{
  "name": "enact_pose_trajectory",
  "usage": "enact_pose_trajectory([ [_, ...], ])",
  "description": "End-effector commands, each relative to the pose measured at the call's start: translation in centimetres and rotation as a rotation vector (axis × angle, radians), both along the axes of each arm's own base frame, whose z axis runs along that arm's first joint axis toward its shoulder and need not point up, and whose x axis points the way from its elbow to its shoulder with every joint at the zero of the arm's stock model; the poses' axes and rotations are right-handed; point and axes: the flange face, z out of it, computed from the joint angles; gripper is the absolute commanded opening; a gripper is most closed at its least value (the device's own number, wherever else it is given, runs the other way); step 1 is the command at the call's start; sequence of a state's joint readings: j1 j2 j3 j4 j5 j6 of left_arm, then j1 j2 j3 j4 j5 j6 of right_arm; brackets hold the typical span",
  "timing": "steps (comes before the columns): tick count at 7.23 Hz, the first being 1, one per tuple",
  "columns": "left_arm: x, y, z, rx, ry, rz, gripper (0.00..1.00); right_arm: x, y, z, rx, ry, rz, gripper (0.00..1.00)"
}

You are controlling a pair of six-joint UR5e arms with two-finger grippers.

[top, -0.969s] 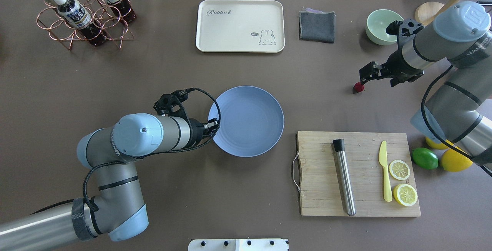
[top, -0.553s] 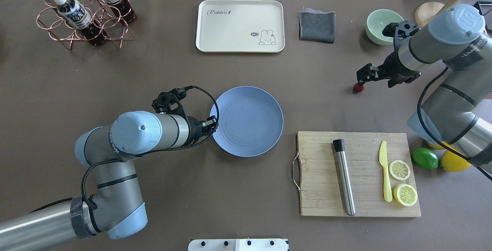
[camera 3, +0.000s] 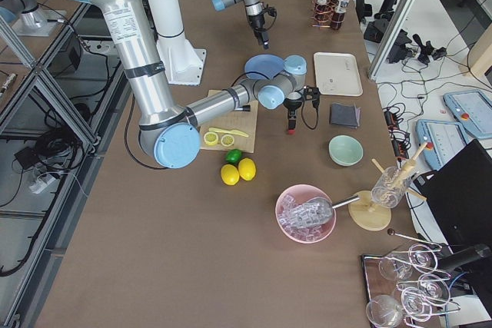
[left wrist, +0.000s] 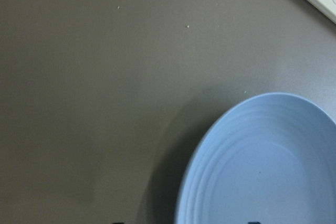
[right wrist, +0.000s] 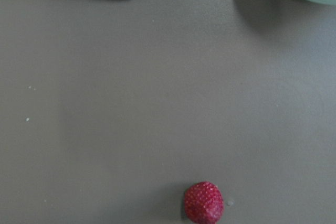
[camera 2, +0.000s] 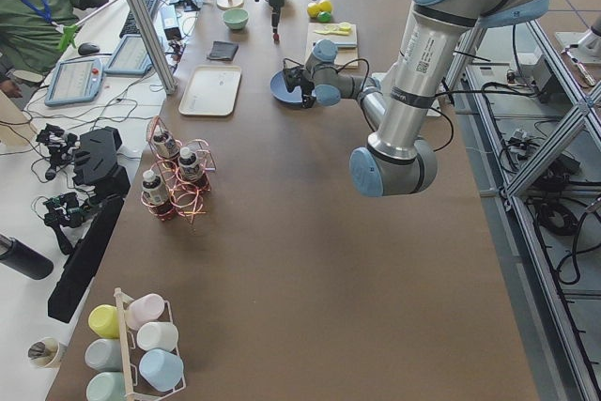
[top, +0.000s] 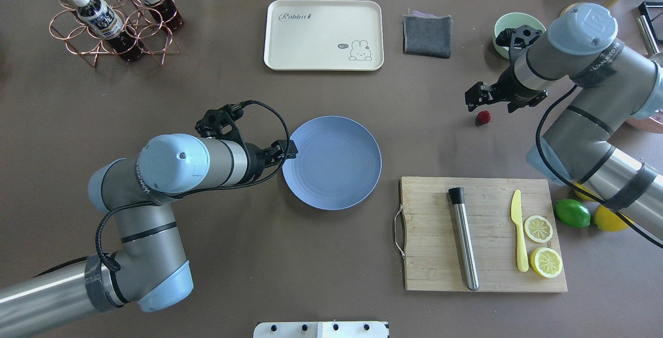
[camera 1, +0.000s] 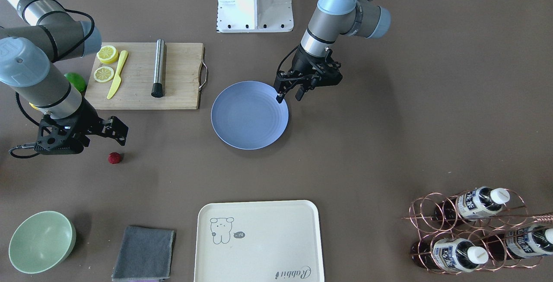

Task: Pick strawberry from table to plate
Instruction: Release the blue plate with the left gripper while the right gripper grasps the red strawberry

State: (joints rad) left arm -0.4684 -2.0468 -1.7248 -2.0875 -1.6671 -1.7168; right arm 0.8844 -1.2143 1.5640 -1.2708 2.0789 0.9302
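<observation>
Since nothing grips it yet, strawberry (top: pixel 484 117): loose on the table (top: pixel 207 94), just beside the right gripper's tips on the robot's side of them, not between the fingers
right gripper (top: pixel 471 98): above the berry and slightly off it. Jaws look parted and hold nothing, so I read this as lining up for the pick
plate (top: pixel 336 172): bare, well off to the right gripper's left, a long carry for the berry
left gripper (camera 1: pixel 289 96): fingers spread wide and hold nothing, hanging at the plate's rim. Contact can't be told; probably parked, or there to steady the plate
why the right arm: the berry is beside it and far from the left gripper
counts, task things: 1 strawberry, 1 plate
counts, fruit: 2 lemon halves (top: pixel 538 228), 2 whole lemons (top: pixel 611 219), 1 lime (top: pixel 572 213)
counts, on cutting board (top: pixel 430 255): 1 yellow knife (top: pixel 519 234), 1 steel cylinder (top: pixel 463 239), plus the two halves
counts, far side: 1 tray (top: pixel 321 32), 1 grey cloth (top: pixel 427 35), 1 green bowl (top: pixel 505 32), 3 bottles (top: pixel 96 14) in 1 wire rack
</observation>
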Motion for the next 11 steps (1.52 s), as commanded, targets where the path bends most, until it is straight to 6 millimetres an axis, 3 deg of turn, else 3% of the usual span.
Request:
enact_pose_trajectory([
  [1,-2.0,-1.6,-0.3,-0.024,-0.007,-0.001,0.98,-1.7,-1.0,1.5,0.005,0.026,0.003,1.0],
  [3,-2.3,-1.8,-0.5,-0.011,-0.007,-0.001,0.98,-2.1,-0.8,2.8,-0.002,0.033,-0.006,0.98],
  [4,-2.4,-1.8,-0.5,-0.005,-0.009,0.002,0.98,-2.0,-0.8,2.9,-0.002,0.034,-0.005,0.88],
  [5,-2.5,-2.0,-0.5,0.009,-0.016,0.007,0.98,-1.9,-0.7,3.3,-0.003,0.041,0.0,0.49],
  [7,-2.9,-2.4,-0.5,0.011,-0.017,0.002,0.98,-2.1,-0.7,3.2,0.002,0.047,0.001,0.01],
  [9,-4.7,-4.1,-0.4,-0.01,-0.007,0.008,0.98,-2.6,-0.8,2.2,0.018,0.042,0.007,0.0],
  [10,-6.1,-5.4,-0.4,-0.018,0.0,0.01,0.98,-1.6,-2.1,0.1,0.026,0.015,0.02,0.0],
  [11,-7.8,-6.8,-0.4,0.025,-0.013,0.029,0.98,-2.2,-2.7,-2.0,0.03,-0.01,0.018,0.0],
])
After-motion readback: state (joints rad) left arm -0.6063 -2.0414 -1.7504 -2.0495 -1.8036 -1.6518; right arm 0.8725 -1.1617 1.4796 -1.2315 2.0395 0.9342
